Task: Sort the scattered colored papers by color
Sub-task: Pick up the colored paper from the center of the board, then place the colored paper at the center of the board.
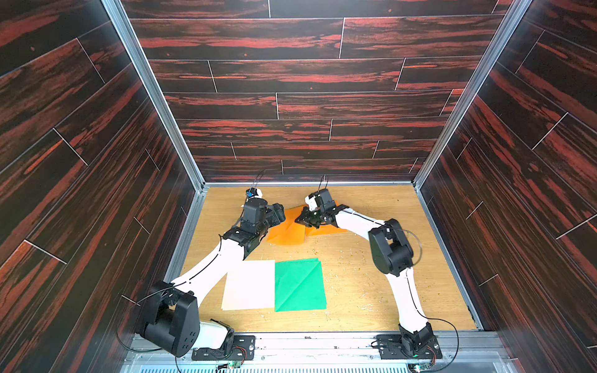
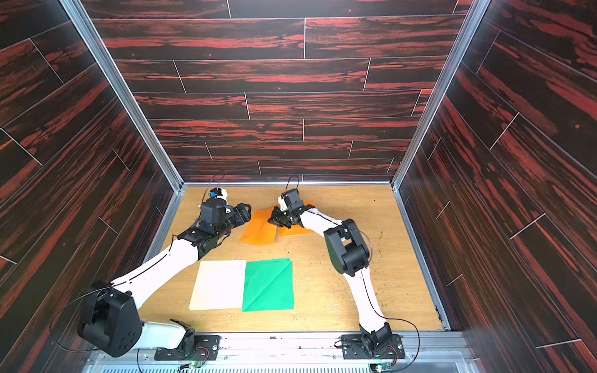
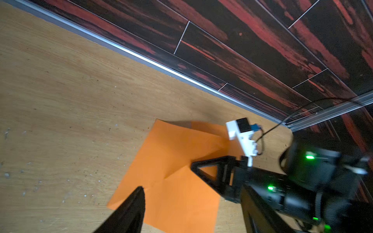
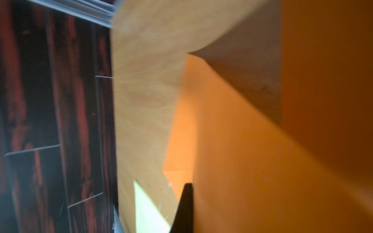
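Nearest the arms' bases, the cream papers (image 1: 248,285) lay flat on the tabletop (image 1: 371,290), edge to edge with the green papers (image 1: 298,284) on their right. The green top sheet carried a diagonal crease, and a sliver of a second green edge peeked out at its far side. Pale specks were scattered over the bare wood to the right of them.

Further out, both arms reached in toward the orange pair near the far edge of the tabletop. The left claw (image 1: 280,213) hung over the left orange sheet (image 1: 286,232), released. In the left wrist view its fingers (image 3: 131,209) stood wide apart with creased orange paper and the right claw showing between them. The right claw (image 1: 300,221) was clenched on that same left orange sheet, pinching its right edge so the paper rose in a ridge off the wood. In the right wrist view the raised orange paper filled most of the picture, blurred. The right orange sheet (image 1: 328,230) lay just beside, partly under the right claw.

Beyond them stood the dark red-streaked back wall (image 1: 307,97).
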